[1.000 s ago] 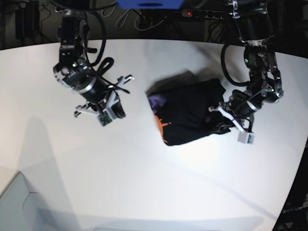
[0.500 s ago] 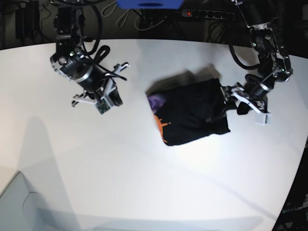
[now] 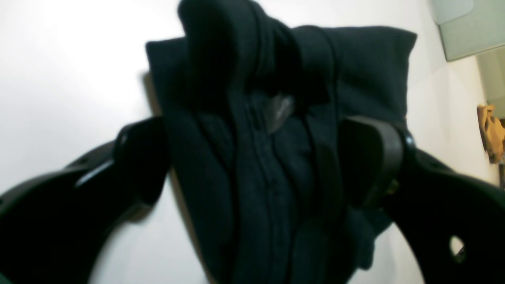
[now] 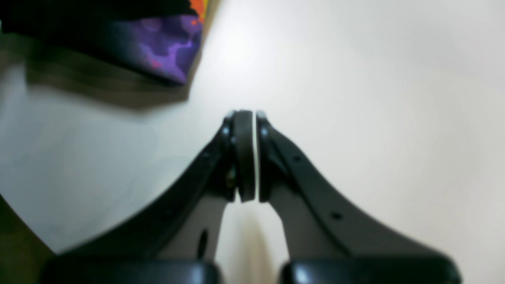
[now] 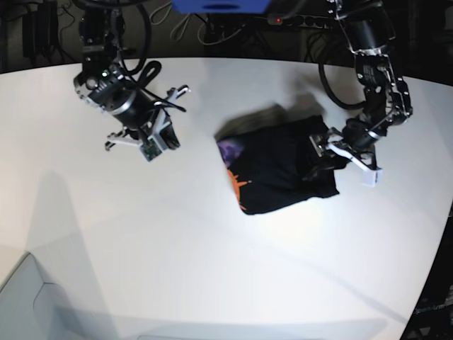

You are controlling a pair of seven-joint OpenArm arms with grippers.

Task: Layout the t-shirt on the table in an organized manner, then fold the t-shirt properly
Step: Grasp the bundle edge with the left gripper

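The black t-shirt (image 5: 279, 166) lies crumpled right of the middle of the white table (image 5: 212, 248), with its purple patch (image 5: 228, 150) and orange label (image 5: 241, 185) on its left side. My left gripper (image 5: 322, 156) is at the shirt's right edge. In the left wrist view it (image 3: 256, 150) is open over a thick bunch of the t-shirt (image 3: 355, 59), which fills the gap between both fingers. My right gripper (image 5: 166, 134) hovers over bare table left of the shirt. In the right wrist view it (image 4: 250, 118) is shut and empty, with the purple patch (image 4: 165, 43) ahead of it to the left.
Cables and a power strip (image 5: 283, 18) run behind the table's far edge. The table's curved edge (image 5: 433, 234) passes close to the right of the left arm. A pale grey-green box (image 3: 461, 23) and an orange-brown thing (image 3: 491, 134) show past the shirt in the left wrist view.
My left gripper shifted slightly at the shirt's right edge and opened wide. My right gripper drifted slightly toward the table's far edge.
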